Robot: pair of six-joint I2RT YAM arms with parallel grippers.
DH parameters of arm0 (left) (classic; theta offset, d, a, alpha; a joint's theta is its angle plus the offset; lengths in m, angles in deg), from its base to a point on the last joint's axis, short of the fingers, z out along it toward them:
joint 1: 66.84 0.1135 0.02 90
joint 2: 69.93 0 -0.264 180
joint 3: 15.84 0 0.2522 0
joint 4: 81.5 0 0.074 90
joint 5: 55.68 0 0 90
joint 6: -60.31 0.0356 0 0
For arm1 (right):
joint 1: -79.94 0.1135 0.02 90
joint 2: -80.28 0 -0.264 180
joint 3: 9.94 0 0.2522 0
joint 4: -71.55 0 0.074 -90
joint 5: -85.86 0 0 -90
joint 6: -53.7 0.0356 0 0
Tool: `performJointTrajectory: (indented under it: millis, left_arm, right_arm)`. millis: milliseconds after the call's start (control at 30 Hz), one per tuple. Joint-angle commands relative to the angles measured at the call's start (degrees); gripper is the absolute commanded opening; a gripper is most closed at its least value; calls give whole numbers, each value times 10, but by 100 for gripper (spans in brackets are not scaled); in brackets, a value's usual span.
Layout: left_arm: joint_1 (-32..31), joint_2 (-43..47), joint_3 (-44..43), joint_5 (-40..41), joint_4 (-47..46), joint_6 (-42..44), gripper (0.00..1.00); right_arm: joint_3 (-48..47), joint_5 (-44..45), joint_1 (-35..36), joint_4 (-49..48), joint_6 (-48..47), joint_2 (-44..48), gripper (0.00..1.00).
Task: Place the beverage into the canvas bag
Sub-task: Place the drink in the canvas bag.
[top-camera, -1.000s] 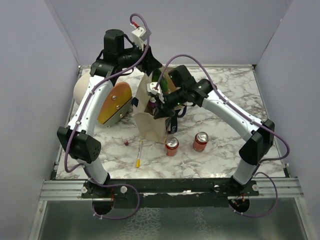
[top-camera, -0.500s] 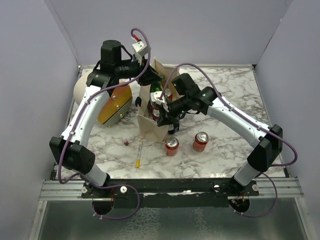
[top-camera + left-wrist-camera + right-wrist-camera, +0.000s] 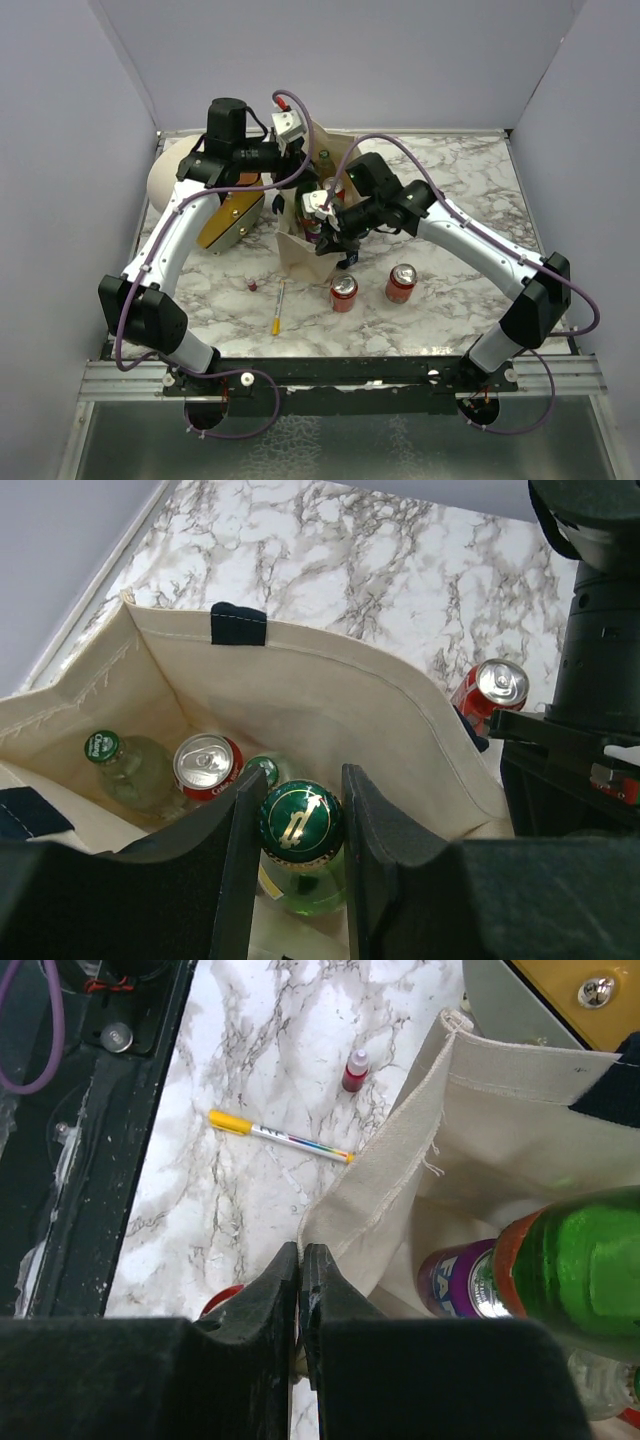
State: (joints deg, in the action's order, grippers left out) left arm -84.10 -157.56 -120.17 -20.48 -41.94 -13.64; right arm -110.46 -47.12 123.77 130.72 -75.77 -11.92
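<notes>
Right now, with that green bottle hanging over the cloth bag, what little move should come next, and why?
Probably lower the left end effector straight down before letting go. It grips the green-capped glass bottle over the open mouth of the cream canvas bag, whose rim the right end effector pinches; a silver-topped red can already sits inside.

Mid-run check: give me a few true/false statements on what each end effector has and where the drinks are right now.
1. The left end effector grips a green bottle. True.
2. The right end effector is open, clear of the canvas bag. False: it is shut, pinching the bag's rim.
3. Two red cans stand on the table outside the bag. True.
4. The bag is empty inside. False: a red can and a green-capped bottle are in it.
</notes>
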Motion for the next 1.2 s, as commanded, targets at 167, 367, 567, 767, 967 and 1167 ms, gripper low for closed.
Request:
performJointTrajectory:
  millis: [167, 367, 567, 767, 967, 1167]
  left_arm:
    - [1, 52, -10, -28, 71, 192, 0]
    - [4, 59, 2, -25, 92, 219, 0]
    - [4, 59, 7, -39, 97, 225, 0]
    - [4, 53, -20, -63, 104, 223, 0]
    - [5, 45, -49, -102, 132, 213, 0]
    - [5, 45, -61, -123, 134, 185, 0]
  right_arm:
    - [46, 54, 2, 12, -38, 4, 4]
    - [68, 63, 2, 9, -19, 24, 4]
    - [63, 67, 3, 17, -14, 25, 4]
    - [37, 67, 2, 14, -1, 18, 3]
    - [13, 61, 3, 5, 10, 21, 3]
    - [2, 50, 3, -11, 9, 27, 3]
